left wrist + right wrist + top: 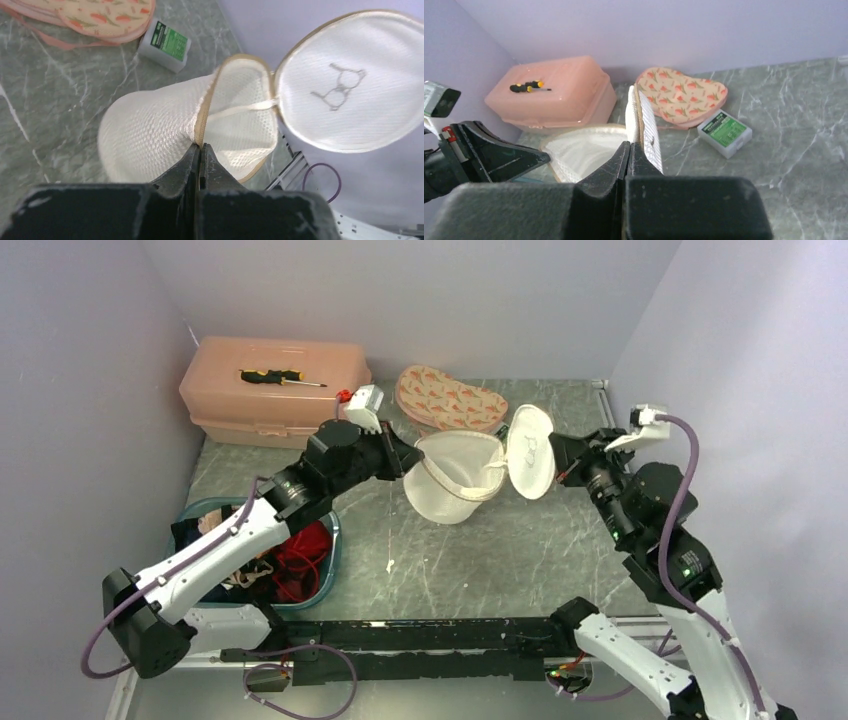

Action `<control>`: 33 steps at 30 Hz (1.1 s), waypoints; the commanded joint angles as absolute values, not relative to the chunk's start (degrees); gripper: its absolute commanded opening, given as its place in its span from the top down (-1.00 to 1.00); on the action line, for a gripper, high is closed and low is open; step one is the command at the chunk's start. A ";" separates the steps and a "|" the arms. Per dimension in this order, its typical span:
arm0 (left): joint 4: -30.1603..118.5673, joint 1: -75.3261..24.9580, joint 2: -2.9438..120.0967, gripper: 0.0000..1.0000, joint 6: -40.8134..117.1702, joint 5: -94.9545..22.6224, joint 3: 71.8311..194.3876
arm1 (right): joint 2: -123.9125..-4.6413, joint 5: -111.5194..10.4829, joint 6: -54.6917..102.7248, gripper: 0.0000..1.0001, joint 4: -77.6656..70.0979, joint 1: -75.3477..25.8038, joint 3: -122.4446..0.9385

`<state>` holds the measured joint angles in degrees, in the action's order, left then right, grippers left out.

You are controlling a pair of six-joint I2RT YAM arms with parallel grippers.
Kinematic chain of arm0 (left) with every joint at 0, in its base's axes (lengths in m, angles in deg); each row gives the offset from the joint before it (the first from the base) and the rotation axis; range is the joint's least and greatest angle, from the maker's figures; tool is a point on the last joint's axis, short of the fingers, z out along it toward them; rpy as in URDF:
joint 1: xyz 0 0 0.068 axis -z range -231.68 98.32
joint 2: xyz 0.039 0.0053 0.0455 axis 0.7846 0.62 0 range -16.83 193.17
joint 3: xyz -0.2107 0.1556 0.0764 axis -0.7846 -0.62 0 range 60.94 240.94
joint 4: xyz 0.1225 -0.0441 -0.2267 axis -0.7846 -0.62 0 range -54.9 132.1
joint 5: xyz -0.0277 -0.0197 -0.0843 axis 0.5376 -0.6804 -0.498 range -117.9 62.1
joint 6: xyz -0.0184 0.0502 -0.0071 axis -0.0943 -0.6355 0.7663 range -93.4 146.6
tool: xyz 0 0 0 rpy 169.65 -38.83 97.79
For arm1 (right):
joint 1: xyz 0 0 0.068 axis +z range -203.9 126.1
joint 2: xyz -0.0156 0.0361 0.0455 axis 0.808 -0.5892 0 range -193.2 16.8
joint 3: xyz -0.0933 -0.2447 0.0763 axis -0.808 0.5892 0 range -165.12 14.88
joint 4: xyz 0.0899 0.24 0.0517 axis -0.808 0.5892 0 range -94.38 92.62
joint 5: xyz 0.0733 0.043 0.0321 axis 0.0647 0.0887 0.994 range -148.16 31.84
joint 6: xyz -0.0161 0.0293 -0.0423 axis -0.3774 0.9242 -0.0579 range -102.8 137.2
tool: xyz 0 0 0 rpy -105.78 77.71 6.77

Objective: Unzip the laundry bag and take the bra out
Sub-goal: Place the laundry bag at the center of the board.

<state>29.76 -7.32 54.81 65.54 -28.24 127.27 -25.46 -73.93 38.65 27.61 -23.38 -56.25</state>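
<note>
The white mesh laundry bag (455, 485) is unzipped, with its round lid (531, 450) swung open to the right. My left gripper (412, 455) is shut on the bag's tan rim (207, 100) and holds the bag off the table. My right gripper (553, 455) is shut on the lid's edge (644, 125). The inside of the bag (584, 150) shows only white mesh. The red bra (300, 555) with thin straps lies in the teal basin (331, 530) at the left, under my left arm.
A pink toolbox (272, 388) with a screwdriver (280, 377) on it stands at the back left. A floral pouch (450, 400) and a small green-labelled box (724, 132) lie behind the bag. Walls close in on the left, back and right.
</note>
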 commanded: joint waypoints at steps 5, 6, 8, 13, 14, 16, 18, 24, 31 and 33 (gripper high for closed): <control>38.04 -6.72 66.85 0.95 78.87 -33.12 111.17 | -26.96 -76.88 43.03 1.00 28.11 -23.43 -41.30; 39.38 -6.57 67.05 0.95 79.26 -32.98 110.48 | -27.00 -77.53 43.03 1.00 28.73 -23.46 -41.32; 40.56 -6.30 66.94 0.95 79.01 -32.19 110.32 | -26.88 -79.37 42.46 1.00 30.32 -23.48 -42.40; 40.92 -6.16 65.08 0.95 77.15 -31.21 113.30 | -27.47 -83.46 39.49 1.00 35.38 -23.41 -50.63; 41.57 -6.16 64.06 0.95 76.94 -30.98 113.85 | -27.64 -84.33 38.79 1.00 36.08 -23.40 -52.78; 41.72 -6.11 61.91 0.95 76.00 -30.34 115.29 | -27.99 -85.32 37.51 1.00 36.72 -23.35 -55.90; 41.30 -6.07 60.85 0.95 74.86 -29.47 117.11 | -28.75 -85.74 36.84 1.00 37.02 -23.39 -57.59; 37.36 -6.14 65.08 0.95 75.04 -30.65 119.05 | -30.29 -83.99 38.25 1.00 35.33 -23.40 -53.07; 38.98 -6.07 68.49 0.95 76.51 -32.30 116.35 | -32.56 -83.06 40.07 1.00 34.89 -23.39 -49.01; 37.84 -6.07 68.73 0.95 76.03 -32.15 116.89 | -32.76 -83.12 40.06 1.00 34.90 -23.38 -48.67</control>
